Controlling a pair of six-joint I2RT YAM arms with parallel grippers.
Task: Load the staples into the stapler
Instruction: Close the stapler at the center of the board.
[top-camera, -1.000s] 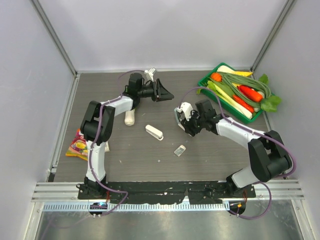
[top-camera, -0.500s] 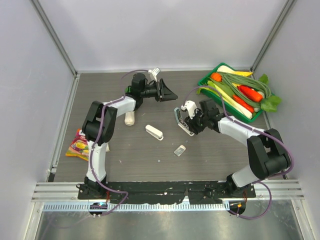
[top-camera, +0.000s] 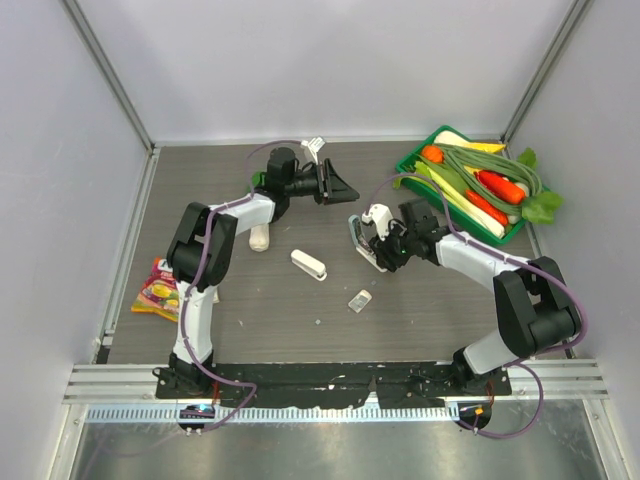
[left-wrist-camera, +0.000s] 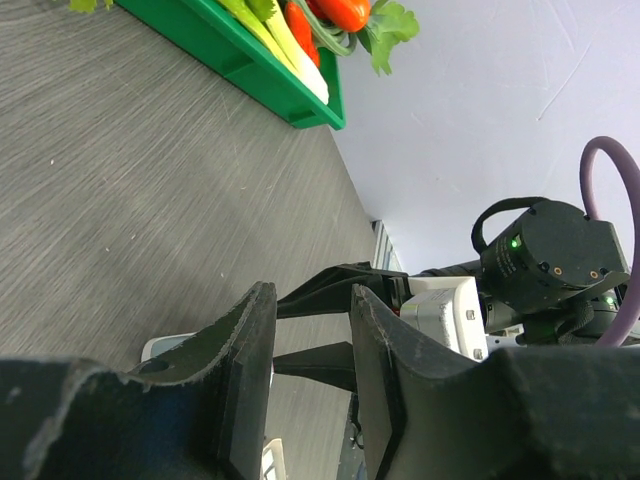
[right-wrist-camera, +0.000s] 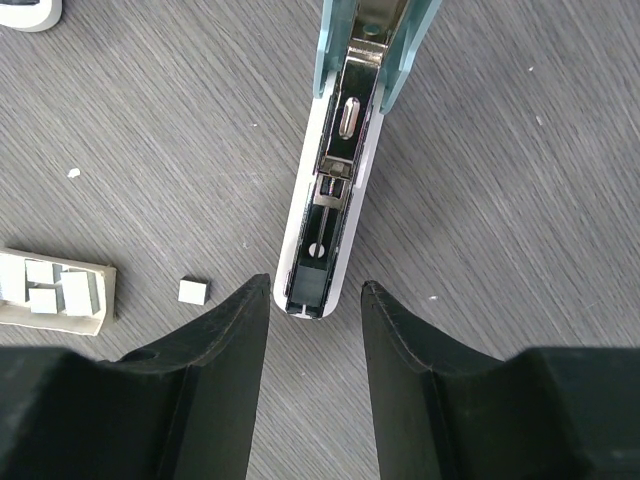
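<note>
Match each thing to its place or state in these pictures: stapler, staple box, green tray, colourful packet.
Things:
1. stapler
2. staple box
3. green tray
4. colourful packet

Places or states:
A. holds vegetables at the far right
B. lies at the left edge of the table
C. lies open, its metal channel showing
D. lies flat, just on the near side of the stapler

Pairs: 1-C, 2-D, 3-A, 4-B
</note>
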